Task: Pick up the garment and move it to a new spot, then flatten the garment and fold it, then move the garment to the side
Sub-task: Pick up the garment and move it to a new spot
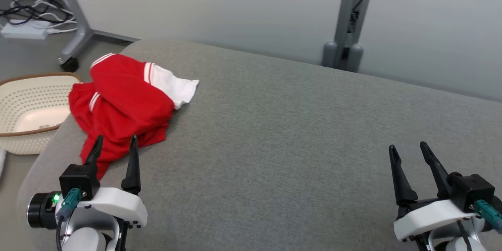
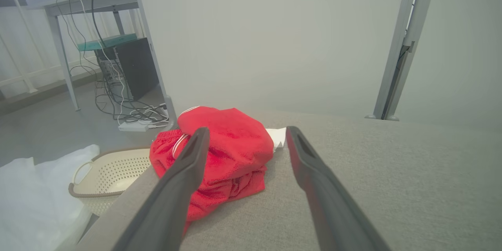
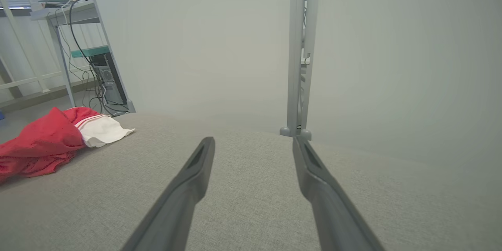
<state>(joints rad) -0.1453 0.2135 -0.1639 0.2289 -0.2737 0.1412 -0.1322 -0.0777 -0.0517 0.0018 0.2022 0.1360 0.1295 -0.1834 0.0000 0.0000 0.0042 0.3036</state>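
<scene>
I'm seeing left gripper (image 1: 117,138), right gripper (image 1: 408,146) wide open, empty. A clumsy pinch is risking knocking the garment (image 1: 125,102) off the left edge.

The garment (image 1: 125,102) lies at the far left corner of the worktop (image 1: 294,133), reaching its left edge. A basket (image 1: 23,143) stands on the floor just left of it. The left claw (image 1: 116,138) is just before the garment, and the right claw (image 1: 408,146) is at the near right, well apart. A post (image 1: 351,15) stands behind the worktop.
</scene>
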